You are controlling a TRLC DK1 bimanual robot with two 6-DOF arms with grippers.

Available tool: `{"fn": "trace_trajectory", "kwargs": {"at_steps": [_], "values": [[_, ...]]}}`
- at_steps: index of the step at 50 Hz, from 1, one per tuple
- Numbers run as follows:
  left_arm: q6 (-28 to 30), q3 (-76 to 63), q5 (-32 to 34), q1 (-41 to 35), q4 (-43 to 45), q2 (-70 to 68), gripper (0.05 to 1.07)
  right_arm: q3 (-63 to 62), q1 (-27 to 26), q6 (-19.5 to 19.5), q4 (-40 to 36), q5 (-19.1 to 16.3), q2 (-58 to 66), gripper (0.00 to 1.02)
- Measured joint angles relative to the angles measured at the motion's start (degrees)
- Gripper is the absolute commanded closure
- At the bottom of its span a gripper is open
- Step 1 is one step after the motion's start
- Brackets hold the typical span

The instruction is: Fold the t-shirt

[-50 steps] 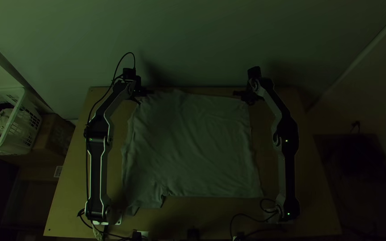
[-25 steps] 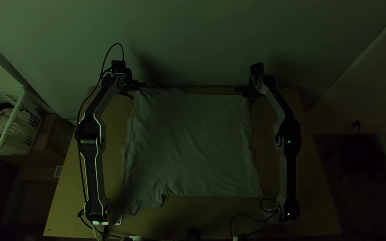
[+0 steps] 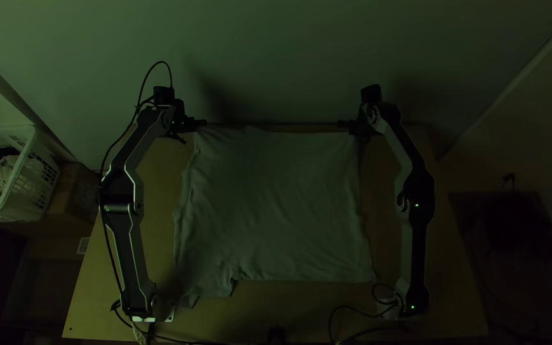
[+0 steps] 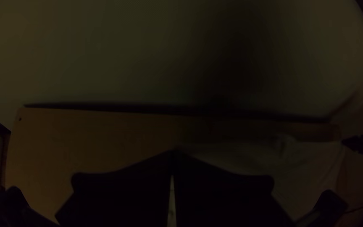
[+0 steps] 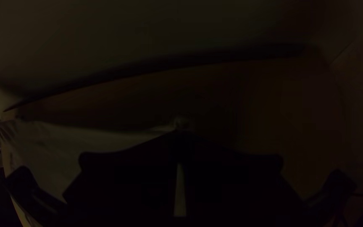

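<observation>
Can see the shirt (image 3: 276,211) spread across the middle of the counter (image 3: 442,281), mostly flat, with soft creases over the body and tighter wrinkles down the left side. Can follow a fairly straight near edge from the near right corner to a notch, then a short flap at the near left, jutting farther toward the near edge of the counter. At the far left corner of the shirt, find the left end effector (image 3: 193,130), clenched on the cloth there, with fingers (image 4: 127,197) together at the tips and a thin slit between them farther back. At the far right corner, find the right end effector (image 3: 354,131), likewise clenched on cloth, with a small bunch just at the fingertips in its wrist view. Cannot tell the exact amount of cloth in either grip, given such dim light. Can trace the far edge of the shirt between the two, just inside the far edge of the counter, with a small raised ruck along it in the left wrist view. Beyond the counter at the left, notice a white basket (image 3: 28,171) with dark and pale cloth (image 3: 2,172) inside, just beside a box (image 3: 76,195). At the near right, notice a looping cable (image 3: 335,316).
</observation>
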Motion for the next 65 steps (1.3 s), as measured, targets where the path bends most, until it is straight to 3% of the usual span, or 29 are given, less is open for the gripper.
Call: {"fn": "trace_trajectory", "kwargs": {"at_steps": [37, 65], "values": [[0.0, -24.3, 1.5, 1.4, 6.1, -18.3, 1.05, -8.0, 1.0, -0.9, -5.2, 0.2, -5.9, 1.0], [0.0, -39.3, 1.9, 1.9, 9.8, -29.1, 1.05, -25.3, 2.3, -0.9, -1.2, 1.6, -16.7, 1.0]]}}
